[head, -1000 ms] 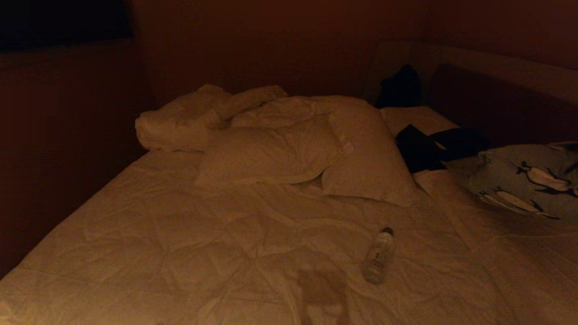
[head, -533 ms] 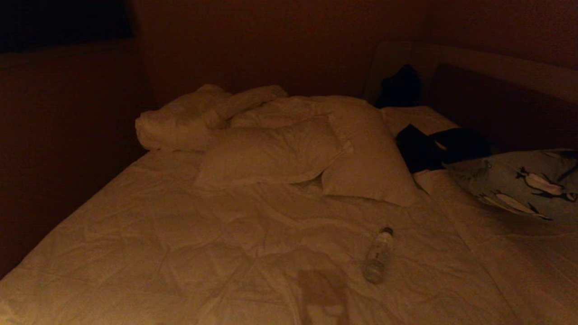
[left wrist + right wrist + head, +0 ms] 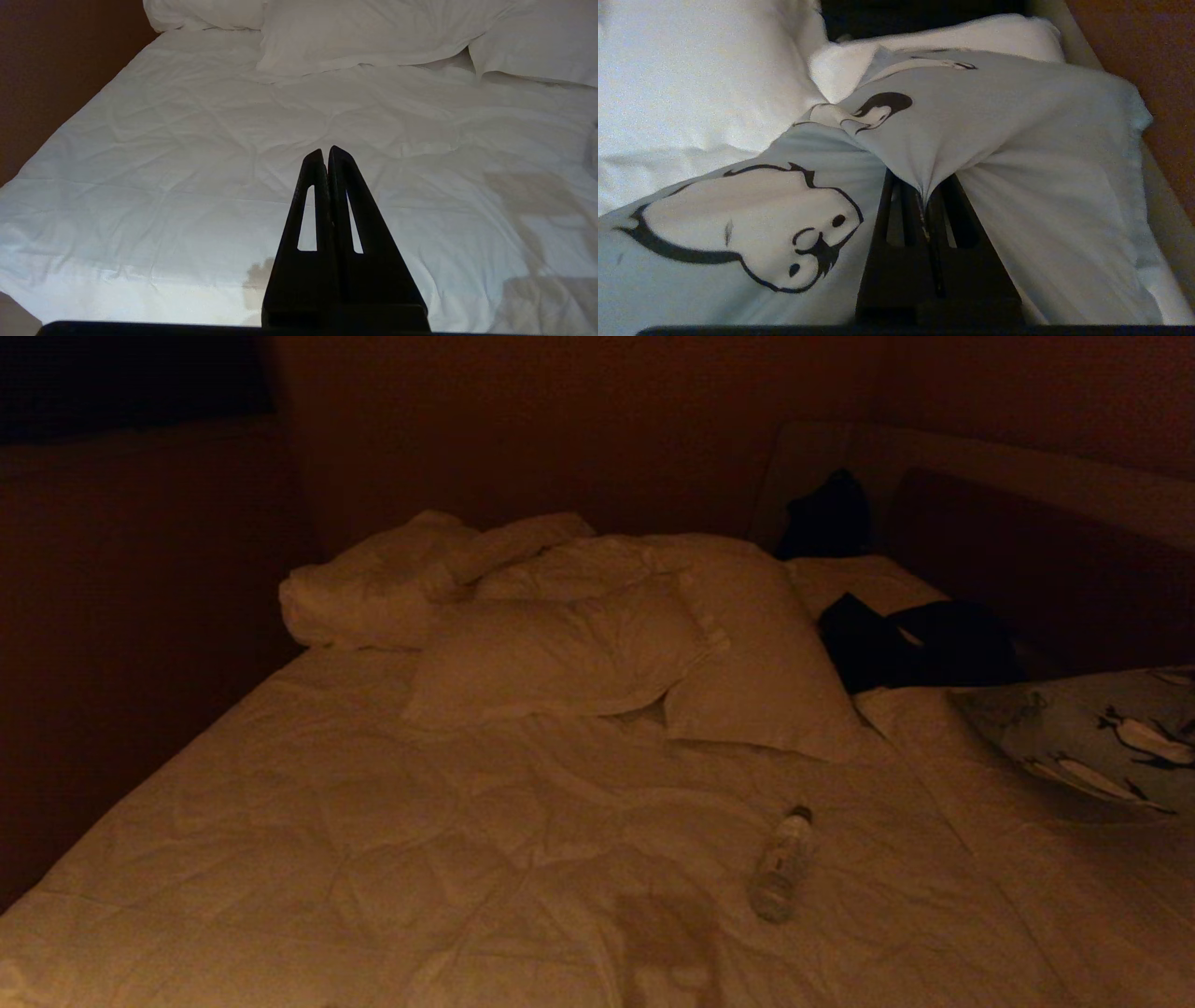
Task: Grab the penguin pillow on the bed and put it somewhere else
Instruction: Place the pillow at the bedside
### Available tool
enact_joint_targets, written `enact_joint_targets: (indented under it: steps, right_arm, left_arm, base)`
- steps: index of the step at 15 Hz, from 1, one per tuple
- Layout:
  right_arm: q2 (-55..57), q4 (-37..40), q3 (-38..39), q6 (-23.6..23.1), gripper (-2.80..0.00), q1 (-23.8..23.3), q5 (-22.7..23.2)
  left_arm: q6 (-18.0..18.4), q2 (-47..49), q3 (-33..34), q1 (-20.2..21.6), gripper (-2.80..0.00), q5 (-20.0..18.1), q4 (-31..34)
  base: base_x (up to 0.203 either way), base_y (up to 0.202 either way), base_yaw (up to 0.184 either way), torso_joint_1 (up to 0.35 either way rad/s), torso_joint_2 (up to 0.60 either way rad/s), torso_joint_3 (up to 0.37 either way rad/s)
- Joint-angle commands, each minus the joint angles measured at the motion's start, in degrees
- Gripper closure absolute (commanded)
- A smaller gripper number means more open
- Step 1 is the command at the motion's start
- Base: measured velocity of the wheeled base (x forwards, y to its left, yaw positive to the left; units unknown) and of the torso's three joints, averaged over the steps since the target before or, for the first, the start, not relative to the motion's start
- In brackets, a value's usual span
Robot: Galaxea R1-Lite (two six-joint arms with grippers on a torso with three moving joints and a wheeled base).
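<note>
While the right gripper (image 3: 927, 205) pinched a fold of the pillow (image 3: 1102, 737) in shut fingers, the pillow hung at the bed's (image 3: 523, 859) three o'clock edge; mid-carry, needing a drop spot. Left gripper (image 3: 326, 156) sat shut, idle.

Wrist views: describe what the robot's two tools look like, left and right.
The left tool is matte black: two long flat fingers tapering from a broad base to narrow tips, each cut through with a slim elongated slot. A dark bar edges that picture below the base. The right tool has the same black, slotted, wedge-shaped build. No cables, labels or markings show on either.
</note>
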Motion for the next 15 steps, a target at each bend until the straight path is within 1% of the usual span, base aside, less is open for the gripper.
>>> enact_joint_targets:
  steps: [1,3,4,7,10,13,15]
  right_arm:
    - [1.39,-0.01,0.04,-3.42,0.0,-0.41,-2.55]
    - [3.45,-0.13,-0.83,-6.75,0.0,-0.55,-6.75]
    - [3.71,-0.05,-0.95,-7.43,0.0,-0.57,-7.42]
    - [3.72,-0.07,-0.78,-7.48,0.0,-0.6,-7.42]
    - [3.92,-0.08,0.26,-9.33,0.0,-0.58,-7.28]
    - [6.56,-0.13,2.09,-17.95,0.0,-0.66,-6.91]
    - [7.84,-0.14,2.39,-20.61,0.0,-1.45,-6.72]
  left_arm:
    - [0.02,0.02,0.0,-0.02,0.0,0.02,0.02]
    - [0.02,-0.06,0.0,0.06,0.0,0.02,0.02]
    - [0.02,0.02,0.0,0.06,0.0,0.02,0.02]
    - [0.02,-0.05,0.0,0.06,0.0,0.02,0.02]
    - [0.02,0.02,0.0,-0.01,0.0,0.02,0.02]
    - [0.02,0.0,0.0,0.05,0.0,0.02,0.02]
    - [0.02,-0.06,0.0,0.06,0.0,0.02,0.02]
  base:
    - [0.0,0.0,0.0,0.0,0.0,0.0]
    - [0.0,0.0,0.0,0.0,0.0,0.0]
    - [0.0,0.0,0.0,0.0,0.0,0.0]
    - [0.0,0.0,0.0,0.0,0.0,0.0]
    - [0.0,0.0,0.0,0.0,0.0,0.0]
    - [0.0,0.0,0.0,0.0,0.0,0.0]
    - [0.0,0.0,0.0,0.0,0.0,0.0]
